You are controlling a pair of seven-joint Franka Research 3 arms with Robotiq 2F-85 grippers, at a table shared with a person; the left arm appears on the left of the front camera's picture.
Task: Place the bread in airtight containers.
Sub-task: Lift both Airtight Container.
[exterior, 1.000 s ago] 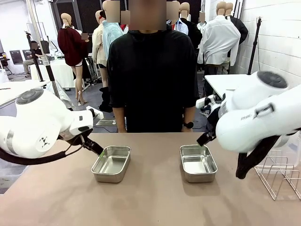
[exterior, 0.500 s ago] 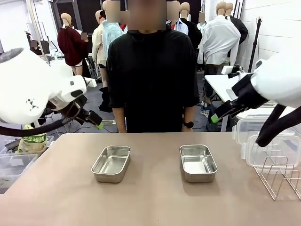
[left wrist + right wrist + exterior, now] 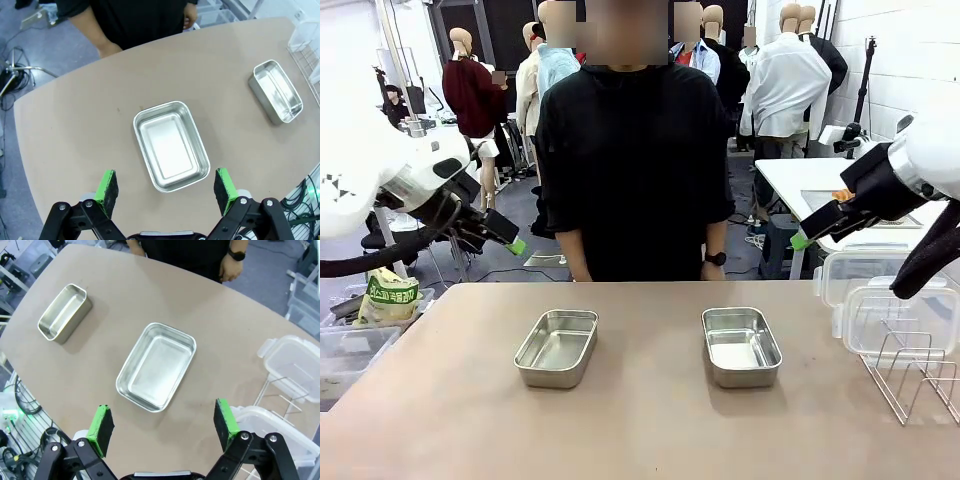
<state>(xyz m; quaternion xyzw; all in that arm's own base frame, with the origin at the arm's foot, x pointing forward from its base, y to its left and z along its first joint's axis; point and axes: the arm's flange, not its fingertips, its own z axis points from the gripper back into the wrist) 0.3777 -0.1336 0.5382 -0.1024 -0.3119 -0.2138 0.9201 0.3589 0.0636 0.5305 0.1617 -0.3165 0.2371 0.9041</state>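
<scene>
While pans (image 3: 557,345) (image 3: 741,345) lie empty | left gripper (image 3: 167,185) released | right gripper (image 3: 162,425) released, seemingly aloft

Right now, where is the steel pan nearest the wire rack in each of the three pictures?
Front view: the pan sits right of centre, in the lower half.
Left wrist view: the pan is at the upper right, looking small.
Right wrist view: the pan is in the middle of the picture.
Shared landmark: the other pan, alongside it in every view.

Left pan (image 3: 557,348), right pan (image 3: 741,346), well apart
</scene>
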